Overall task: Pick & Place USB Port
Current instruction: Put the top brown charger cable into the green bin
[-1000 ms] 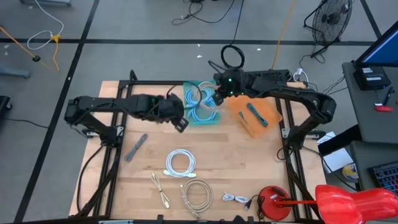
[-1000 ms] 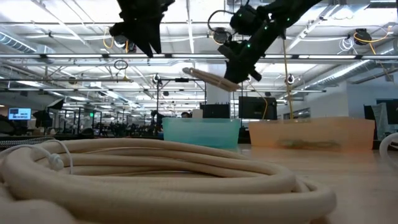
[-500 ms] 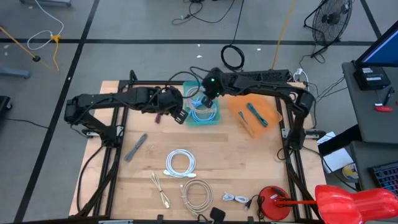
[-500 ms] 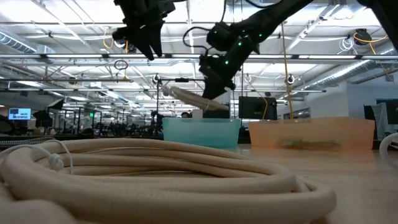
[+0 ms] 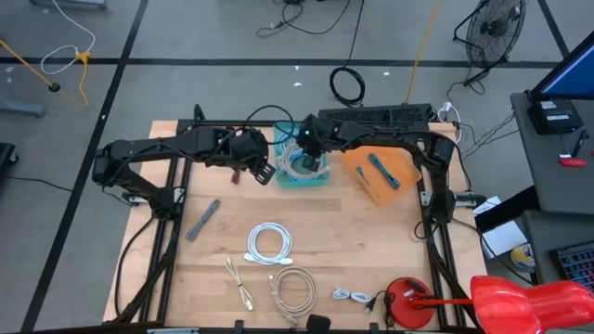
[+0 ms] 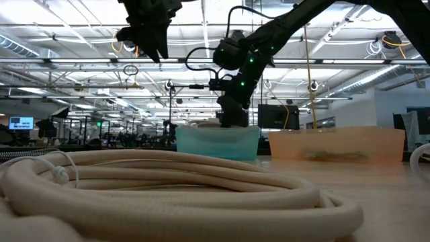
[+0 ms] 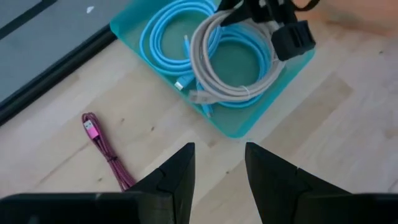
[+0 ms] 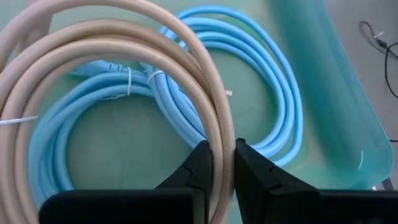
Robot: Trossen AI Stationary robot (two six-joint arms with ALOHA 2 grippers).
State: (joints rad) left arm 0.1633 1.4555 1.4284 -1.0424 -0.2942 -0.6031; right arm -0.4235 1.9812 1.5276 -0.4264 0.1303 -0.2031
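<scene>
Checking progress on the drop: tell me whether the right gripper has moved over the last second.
Yes. The right gripper, shut on the beige cable coil, has moved left from the orange bin side and down into the teal bin.

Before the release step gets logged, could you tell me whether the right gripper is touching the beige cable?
Touching: in the right wrist view the right gripper has both fingers pressed against the beige cable between them.

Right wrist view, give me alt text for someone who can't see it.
The right gripper is shut on a coiled beige cable, holding it over light blue cables lying in a teal bin.
</scene>
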